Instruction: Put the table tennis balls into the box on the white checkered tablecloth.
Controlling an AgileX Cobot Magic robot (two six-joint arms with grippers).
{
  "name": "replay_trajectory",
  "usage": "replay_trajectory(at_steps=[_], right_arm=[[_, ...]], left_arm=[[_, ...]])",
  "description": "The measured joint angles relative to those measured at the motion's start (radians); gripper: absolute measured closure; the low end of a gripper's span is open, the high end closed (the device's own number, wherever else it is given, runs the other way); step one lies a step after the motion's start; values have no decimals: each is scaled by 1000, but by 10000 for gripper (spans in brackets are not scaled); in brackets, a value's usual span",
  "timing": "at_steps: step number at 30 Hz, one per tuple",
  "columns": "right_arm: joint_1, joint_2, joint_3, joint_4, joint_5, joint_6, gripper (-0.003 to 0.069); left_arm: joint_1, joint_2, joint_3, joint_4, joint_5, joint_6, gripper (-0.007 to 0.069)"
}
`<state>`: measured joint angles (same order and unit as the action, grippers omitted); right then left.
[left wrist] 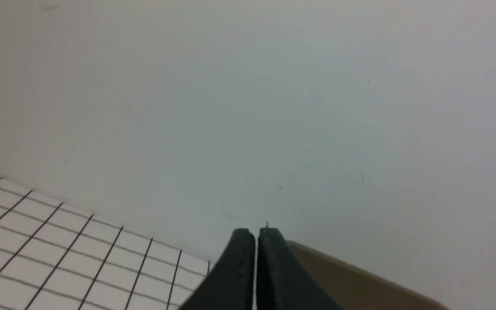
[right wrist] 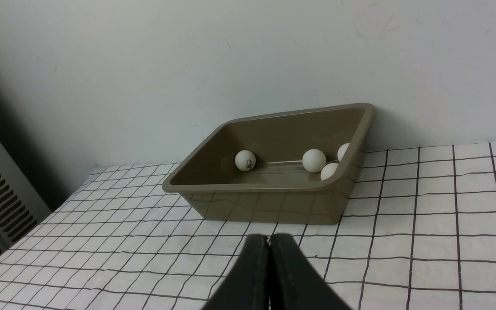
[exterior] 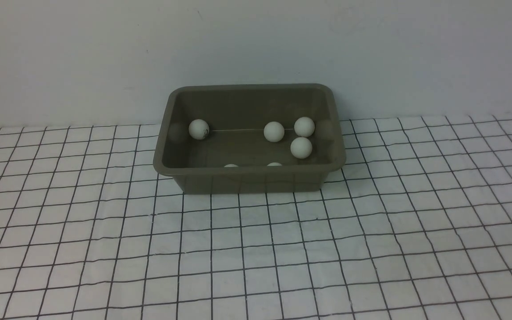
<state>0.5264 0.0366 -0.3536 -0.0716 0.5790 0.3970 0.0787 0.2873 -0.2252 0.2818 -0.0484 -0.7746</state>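
Both closed and empty: left hand (left wrist: 255, 234), right hand (right wrist: 268, 241). Six table tennis balls (exterior: 301, 147) inside the box (exterior: 249, 178) ahead of the right hand, on the white checkered tablecloth (exterior: 256, 249); apparently finished.

Bare test bench: checkered tablecloth (exterior: 371, 249) against blank wall (exterior: 256, 44).

The rectangular olive-brown plastic box (exterior: 180, 178) is showing one even, unpatterned tone. The small matte white table tennis balls (exterior: 301, 147) inside it are showing plain white, one (right wrist: 245, 160) carrying a tiny dark printed mark. The white cloth tablecloth (exterior: 256, 258) is displaying a thin black grid of squares. The pale grey wall (exterior: 256, 44) behind is looking plain.
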Motion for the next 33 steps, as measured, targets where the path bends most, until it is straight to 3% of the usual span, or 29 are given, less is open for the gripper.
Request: replay_trajectory(at_steps=[3, 7, 16, 29, 33], right_arm=[[0, 0, 0, 0, 0, 0, 676], [0, 0, 0, 0, 0, 0, 676], [0, 0, 0, 0, 1, 0, 676], [0, 0, 0, 0, 18, 0, 676], [0, 0, 0, 0, 25, 0, 676]], left_arm=[[0, -69, 63, -123, 19, 202, 629], [0, -152, 113, -174, 98, 347, 629], [0, -298, 162, -174, 414, 436, 629], [0, -298, 191, -110, 517, 458, 629], [0, -298, 232, -157, 517, 457, 629]])
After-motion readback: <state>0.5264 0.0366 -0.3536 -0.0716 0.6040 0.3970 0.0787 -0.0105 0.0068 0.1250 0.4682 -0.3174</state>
